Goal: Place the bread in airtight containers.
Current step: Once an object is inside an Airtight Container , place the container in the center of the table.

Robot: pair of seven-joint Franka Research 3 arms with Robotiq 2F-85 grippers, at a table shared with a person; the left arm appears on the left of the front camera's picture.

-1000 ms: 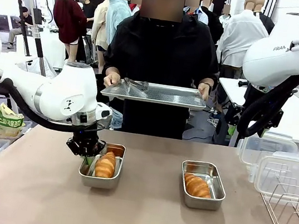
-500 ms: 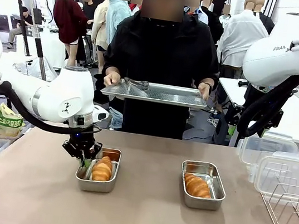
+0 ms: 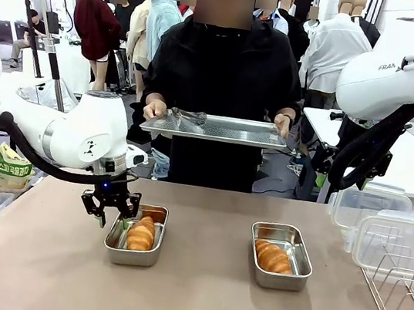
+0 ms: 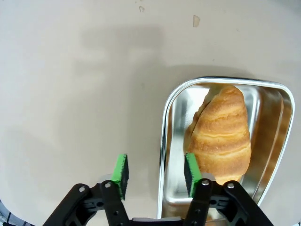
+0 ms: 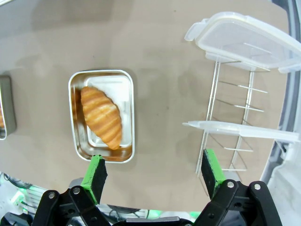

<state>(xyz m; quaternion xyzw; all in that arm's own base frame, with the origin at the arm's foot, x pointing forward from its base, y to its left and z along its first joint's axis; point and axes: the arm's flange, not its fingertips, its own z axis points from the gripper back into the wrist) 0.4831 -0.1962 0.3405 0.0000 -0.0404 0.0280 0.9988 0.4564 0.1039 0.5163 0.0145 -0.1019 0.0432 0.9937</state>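
Left gripper (image 4: 156,168) jaws partly open, nothing clamped. Rim of steel pan (image 4: 175,113) is straddled: one pad is set inside pan, just beside croissant (image 4: 221,134), other pad outside, over table (image 4: 70,94). Right gripper (image 5: 154,173) jaws are spread wide, empty. Second steel pan (image 5: 120,94) with second croissant (image 5: 101,117) is seen ahead of one pad, wire rack (image 5: 211,94) with clear lids (image 5: 244,37) ahead of other.

right arm (image 3: 406,76): "FRAN" in black letters on the white housing, the rest of the word cut off.
bag (image 3: 8,169): green and yellow print at the table's left, too small to read.
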